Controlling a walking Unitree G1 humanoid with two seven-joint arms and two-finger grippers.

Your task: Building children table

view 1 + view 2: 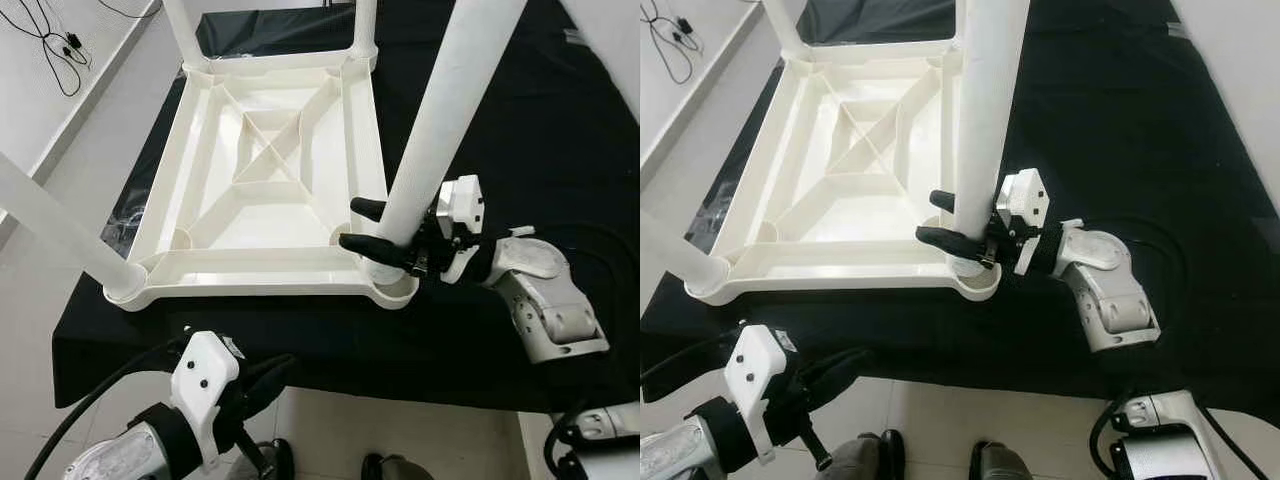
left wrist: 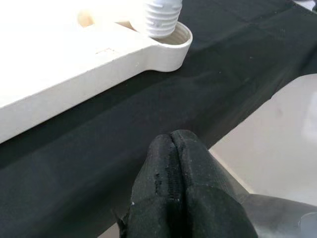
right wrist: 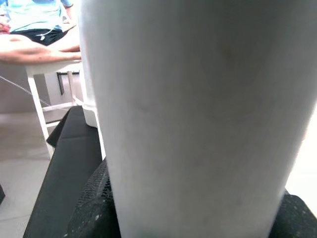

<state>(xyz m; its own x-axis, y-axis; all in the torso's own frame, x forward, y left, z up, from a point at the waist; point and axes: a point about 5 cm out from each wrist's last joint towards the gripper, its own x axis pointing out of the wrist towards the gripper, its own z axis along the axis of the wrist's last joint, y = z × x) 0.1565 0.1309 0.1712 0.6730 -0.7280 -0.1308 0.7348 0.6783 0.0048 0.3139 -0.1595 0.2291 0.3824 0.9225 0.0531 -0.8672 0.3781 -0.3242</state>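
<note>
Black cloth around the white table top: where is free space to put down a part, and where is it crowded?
Free: the black cloth right of the upturned table top, beyond the right gripper. A narrower strip runs along the near edge, above the left gripper. Crowded: the near right corner, where the right gripper clasps the leg.

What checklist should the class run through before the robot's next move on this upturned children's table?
1. Right pincer closed around the near-right leg: ok.
2. That leg's base seated in its corner socket: cannot tell; threads are visible at the socket rim.
3. Leg upright: cannot tell from these angles.
4. Left pincer shut, low at the front edge of the black cloth, off the tabletop: ok.
5. Near-left leg standing in its socket: ok.
6. Both far legs in place: ok, though their tops are cut off.
</note>
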